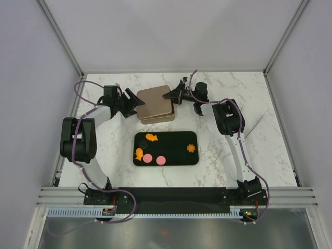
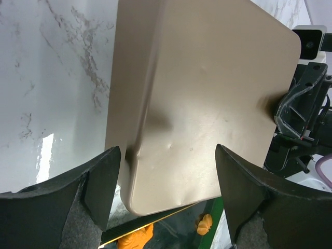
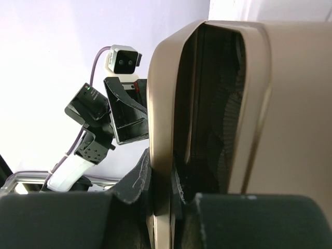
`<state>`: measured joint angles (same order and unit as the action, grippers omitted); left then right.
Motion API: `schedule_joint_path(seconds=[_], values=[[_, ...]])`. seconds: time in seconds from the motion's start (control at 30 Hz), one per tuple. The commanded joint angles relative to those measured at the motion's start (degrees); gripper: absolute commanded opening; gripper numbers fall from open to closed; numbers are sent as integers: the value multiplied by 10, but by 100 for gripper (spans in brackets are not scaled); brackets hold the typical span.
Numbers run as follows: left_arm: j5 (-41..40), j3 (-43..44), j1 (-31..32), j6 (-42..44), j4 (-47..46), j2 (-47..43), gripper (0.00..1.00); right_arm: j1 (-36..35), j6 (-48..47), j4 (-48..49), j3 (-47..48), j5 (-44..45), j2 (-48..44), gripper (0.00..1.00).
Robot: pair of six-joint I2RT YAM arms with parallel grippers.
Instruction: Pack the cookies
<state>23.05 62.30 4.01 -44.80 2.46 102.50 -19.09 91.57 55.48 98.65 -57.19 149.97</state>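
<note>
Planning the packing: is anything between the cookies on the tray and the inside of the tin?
Yes, the gold lid sits over the tin, blocking its opening. The right gripper is shut on its edge; the left gripper stands open beside it.

You can see orange and pink cookies [image 1: 151,137]. The tray [image 1: 174,148] is black. The tin [image 1: 154,102] is shiny golden brown. Your bench [image 1: 218,150] is white with thin grey wavy lines.

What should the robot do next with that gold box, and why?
Probably lift the lid clear and set it aside: the right jaws pinch its rim, the left jaws stand open around its corner, and the cookies lie on the black tray.
</note>
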Motion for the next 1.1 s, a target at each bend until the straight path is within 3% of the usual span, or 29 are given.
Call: schedule_joint_path(seconds=[0.0,0.53,0.8,1.07], values=[[11,22,5,24,-20,4,80,8,5,45,-11,-6,-14,14],[-3,43,13,37,11,24,78,36,25,92,-71,-5,-45,40],[-7,47,14,42,19,24,78,51,12,88,-94,-2,-58,42],[-9,60,18,48,33,35,78,69,-78,2,-133,7,-89,43]])
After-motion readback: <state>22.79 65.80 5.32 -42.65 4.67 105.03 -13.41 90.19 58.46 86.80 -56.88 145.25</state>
